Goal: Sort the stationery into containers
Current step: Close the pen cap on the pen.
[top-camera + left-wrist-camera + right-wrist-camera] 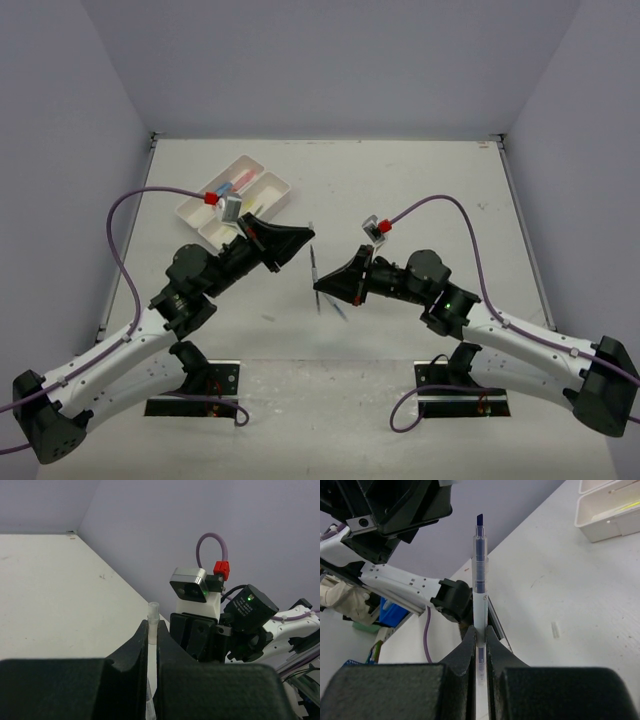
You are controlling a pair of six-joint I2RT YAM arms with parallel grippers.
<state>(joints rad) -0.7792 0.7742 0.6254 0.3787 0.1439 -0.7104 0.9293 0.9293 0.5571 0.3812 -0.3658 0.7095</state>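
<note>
Left gripper [153, 628] clamped on a clear plastic piece [153, 615]; right gripper [480, 633] clamped on a blue pen [479, 575]; trays [214, 214] far left

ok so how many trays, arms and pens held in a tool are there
white trays: 2
arms: 2
pens: 1, clamped in the right tool
total: 5

white arms [112, 358], black hands [306, 236] [323, 285], purple cables [128, 203], red plugs [210, 198].
</note>
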